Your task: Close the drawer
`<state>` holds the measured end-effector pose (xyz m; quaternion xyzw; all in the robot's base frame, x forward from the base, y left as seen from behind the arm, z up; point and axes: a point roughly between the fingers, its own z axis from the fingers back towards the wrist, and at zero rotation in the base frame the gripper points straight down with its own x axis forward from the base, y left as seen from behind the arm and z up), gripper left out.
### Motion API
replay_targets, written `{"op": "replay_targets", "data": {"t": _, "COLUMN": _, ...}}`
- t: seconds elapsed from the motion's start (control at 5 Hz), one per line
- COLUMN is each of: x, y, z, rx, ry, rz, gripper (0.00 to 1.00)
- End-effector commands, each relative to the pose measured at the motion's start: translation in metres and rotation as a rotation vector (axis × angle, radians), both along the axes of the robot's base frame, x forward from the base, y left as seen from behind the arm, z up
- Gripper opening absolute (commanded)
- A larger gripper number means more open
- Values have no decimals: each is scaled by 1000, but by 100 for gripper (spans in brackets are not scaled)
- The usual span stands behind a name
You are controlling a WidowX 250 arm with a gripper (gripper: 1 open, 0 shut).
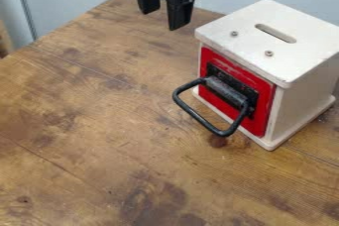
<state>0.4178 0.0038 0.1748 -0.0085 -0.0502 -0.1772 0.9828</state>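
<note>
The small red box-shaped drawer (247,93), with its black plate and large black loop handle (209,109), sits in the pale wooden cube housing (279,59) on the right of the worn wooden table (93,131); its front seems almost flush, so little closing looks left, though a final push may remain; its contents are hidden, and the slot on top shows nothing; the black two-fingered gripper (162,10) hangs well apart, fingers spread, holding nothing.

The scene is being viewed by a single camera, raised and angled down across the wooden table (93,121) from fairly near; the far table edge and wall are being faced.
</note>
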Motion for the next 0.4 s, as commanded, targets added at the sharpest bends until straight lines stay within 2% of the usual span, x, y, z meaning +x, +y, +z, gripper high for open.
{"op": "replay_targets", "data": {"t": 0.0, "x": 3, "y": 15, "z": 19, "rx": -1, "ry": -64, "rz": 38, "gripper": 100}}
{"op": "replay_targets", "data": {"t": 0.2, "x": 3, "y": 16, "z": 17, "rx": -4, "ry": -57, "rz": 42, "gripper": 100}}
